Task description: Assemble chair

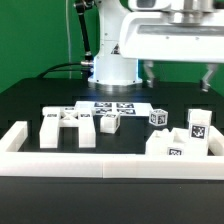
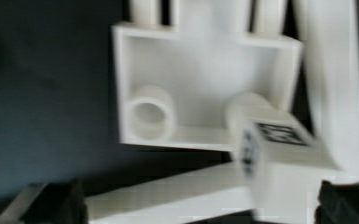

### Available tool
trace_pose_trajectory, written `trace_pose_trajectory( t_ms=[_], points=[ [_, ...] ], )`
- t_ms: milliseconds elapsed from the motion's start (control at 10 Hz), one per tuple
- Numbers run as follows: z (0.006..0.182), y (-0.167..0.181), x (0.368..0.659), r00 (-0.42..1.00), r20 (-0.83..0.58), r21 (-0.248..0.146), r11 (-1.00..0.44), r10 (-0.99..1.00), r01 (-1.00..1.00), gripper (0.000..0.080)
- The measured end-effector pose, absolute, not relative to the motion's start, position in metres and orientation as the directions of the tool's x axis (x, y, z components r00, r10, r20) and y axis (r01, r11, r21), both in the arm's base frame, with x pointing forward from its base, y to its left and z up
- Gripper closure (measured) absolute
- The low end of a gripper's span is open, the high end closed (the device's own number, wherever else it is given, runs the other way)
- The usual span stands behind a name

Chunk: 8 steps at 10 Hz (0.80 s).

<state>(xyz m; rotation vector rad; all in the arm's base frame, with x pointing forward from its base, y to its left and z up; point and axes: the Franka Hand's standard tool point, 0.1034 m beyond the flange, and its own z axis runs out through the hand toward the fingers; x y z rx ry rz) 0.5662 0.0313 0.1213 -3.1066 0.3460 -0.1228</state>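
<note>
**Exterior view.** The tool (image 1: pixel 177 77) is hanging over the table (image 1: pixel 30 100) toward the exterior view's right. Its jaws are standing wide apart with nothing between them. The chair parts are lying loose behind the rail (image 1: pixel 100 162). A frame (image 1: pixel 64 126) is lying flat toward the exterior view's left, its long axis seemingly running toward and away from the viewer. A block (image 1: pixel 108 122) and a cube (image 1: pixel 158 117) are sitting near the marker board (image 1: pixel 110 106). A tagged cluster (image 1: pixel 185 140) is sitting below the tool.

**Wrist view.** A slab (image 2: pixel 202 70) is lying face up, showing a shallow recess and a hole (image 2: pixel 151 115) near one edge. Prongs (image 2: pixel 153 12) are sticking out from another edge. A tagged bar (image 2: pixel 274 160) is crossing the slab's corner, its long axis standing roughly upright. Whether it is resting on the slab or only overlapping it, I cannot tell.

**Handling.** The parts are looking like rigid, light, smooth plastic, so they are probably stiff under the jaws but apt to slip. The bar is likely best taken across its narrow flat sides near mid-length. The slab is looking too broad for its face and is better pinched by a wall or a prong.
</note>
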Motion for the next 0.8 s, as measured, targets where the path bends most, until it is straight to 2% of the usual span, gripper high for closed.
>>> trace_pose_trajectory(
  t_ms=[100, 400, 500, 800],
  points=[
    [0.121, 0.021, 0.566, 0.968, 0.075, -0.021, -0.971, -0.24, -0.239, 0.0151],
    [0.119, 0.022, 0.566, 0.972, 0.073, -0.024, -0.974, -0.225, -0.224, 0.0151],
    [0.12, 0.003, 0.56, 0.976, 0.068, -0.04, -0.978, -0.206, -0.204, 0.0151],
    [0.108, -0.061, 0.533, 0.975, 0.044, -0.024, -0.976, -0.218, -0.217, 0.0151]
  ],
)
